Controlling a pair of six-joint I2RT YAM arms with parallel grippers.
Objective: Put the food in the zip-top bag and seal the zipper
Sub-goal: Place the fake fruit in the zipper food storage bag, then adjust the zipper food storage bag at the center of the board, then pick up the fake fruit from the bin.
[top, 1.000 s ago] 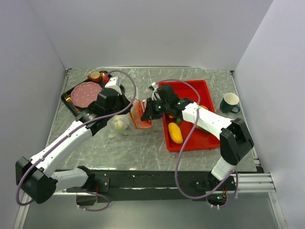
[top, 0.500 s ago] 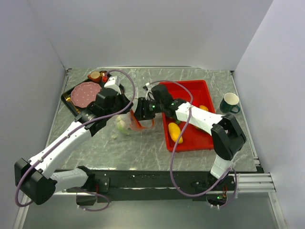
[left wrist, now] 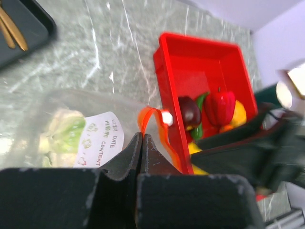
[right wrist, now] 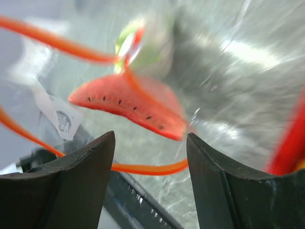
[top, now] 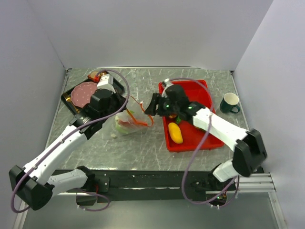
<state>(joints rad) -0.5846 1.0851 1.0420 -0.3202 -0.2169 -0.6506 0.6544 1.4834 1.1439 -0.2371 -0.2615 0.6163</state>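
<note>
The clear zip-top bag [top: 125,124] lies left of the red tray [top: 200,93]. My left gripper [top: 126,109] is shut on its orange-red zipper [left wrist: 148,114] and holds the mouth up. The watermelon slice [right wrist: 128,107] and the white-green leafy vegetable [left wrist: 64,134] lie inside the bag. My right gripper [top: 151,106] is open and empty just outside the mouth, with the zipper [right wrist: 147,168] running between its fingers. The yellow fruit [top: 175,132] lies in the tray. The red piece [left wrist: 220,102], a dark piece [left wrist: 189,110] and the orange [left wrist: 239,114] lie there too.
A black tray [top: 68,98] with a pink plate [top: 85,92] stands at the back left. A dark mug [top: 230,102] stands right of the red tray. White walls close in the table on three sides.
My right gripper carried the watermelon slice into the bag's mouth, let it go and drew back to the right. The left gripper kept hold of the zipper and shifted slightly.
</note>
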